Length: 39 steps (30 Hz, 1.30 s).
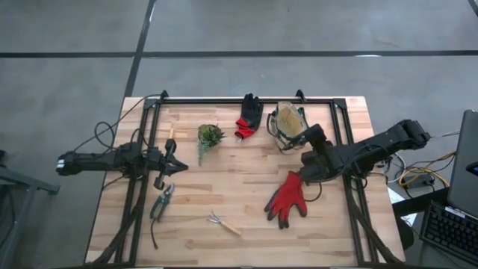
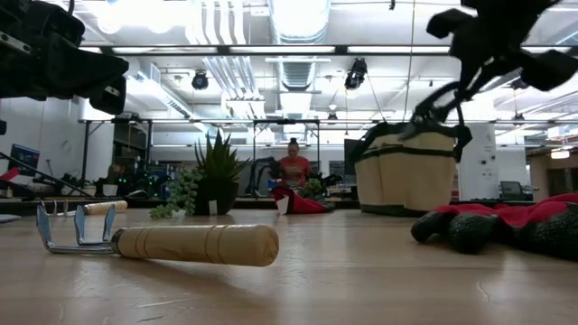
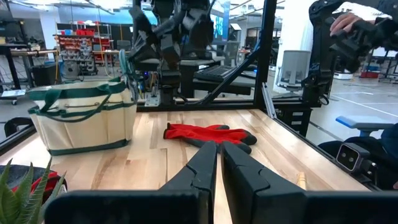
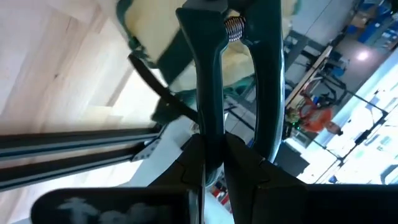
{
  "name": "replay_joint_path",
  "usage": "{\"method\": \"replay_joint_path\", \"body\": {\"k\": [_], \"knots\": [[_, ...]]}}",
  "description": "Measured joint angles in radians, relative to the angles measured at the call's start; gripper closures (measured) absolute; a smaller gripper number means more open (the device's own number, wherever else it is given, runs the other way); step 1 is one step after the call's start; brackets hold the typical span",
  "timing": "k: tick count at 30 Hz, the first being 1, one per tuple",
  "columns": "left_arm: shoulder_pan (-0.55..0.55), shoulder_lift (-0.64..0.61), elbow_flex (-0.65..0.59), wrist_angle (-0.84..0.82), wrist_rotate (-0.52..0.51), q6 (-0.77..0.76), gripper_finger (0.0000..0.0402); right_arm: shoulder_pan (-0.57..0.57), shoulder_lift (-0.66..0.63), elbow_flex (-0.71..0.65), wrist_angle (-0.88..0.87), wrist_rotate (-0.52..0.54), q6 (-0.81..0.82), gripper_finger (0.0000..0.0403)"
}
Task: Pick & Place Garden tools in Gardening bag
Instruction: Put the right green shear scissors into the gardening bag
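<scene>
Your right end effector [image 4: 214, 158] reaches in from the bench's right side and hangs just beside the gardening bag [image 1: 287, 119], its fingers pinching one handle of the green-handled pruners [image 4: 239, 74]. Your left end effector [image 3: 217, 165] waits at the left, fingers pressed together. The red glove [image 1: 287, 200] lies just below the right arm, with open bench [image 1: 246, 161] between the arms.

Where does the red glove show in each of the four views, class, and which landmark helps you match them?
High view: red glove, right of centre, just below the right gripper.
Low view: far right, flat on the table.
Left wrist view: centre, beyond the left gripper.
Right wrist view: not in it.
Shared landmark: the gardening bag, beside the glove.
</scene>
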Motion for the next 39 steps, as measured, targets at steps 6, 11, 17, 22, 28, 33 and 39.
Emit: {"method": "replay_joint_path", "body": {"k": [6, 11, 17, 22, 28, 33, 39], "knots": [[0.000, 0.000, 0.000, 0.000, 0.000, 0.000, 0.0374, -0.021, -0.074, 0.008, 0.001, 0.022, -0.092, 0.0374], [0.000, 0.000, 0.000, 0.000, 0.000, 0.000, 0.0374, -0.061, -0.120, -0.049, 0.003, 0.019, -0.097, 0.0374], [0.000, 0.000, 0.000, 0.000, 0.000, 0.000, 0.0374, -0.088, -0.139, -0.118, 0.003, 0.058, -0.137, 0.0374], [0.000, 0.000, 0.000, 0.000, 0.000, 0.000, 0.0374, -0.090, -0.149, -0.134, 0.002, 0.078, -0.145, 0.0374], [0.000, 0.000, 0.000, 0.000, 0.000, 0.000, 0.0374, -0.082, -0.149, -0.130, 0.001, 0.078, -0.158, 0.0374], [0.000, 0.000, 0.000, 0.000, 0.000, 0.000, 0.0374, -0.084, -0.149, -0.142, 0.001, 0.077, -0.229, 0.0374], [0.000, 0.000, 0.000, 0.000, 0.000, 0.000, 0.0374, -0.080, -0.118, -0.144, 0.001, 0.076, -0.256, 0.0374]]}}
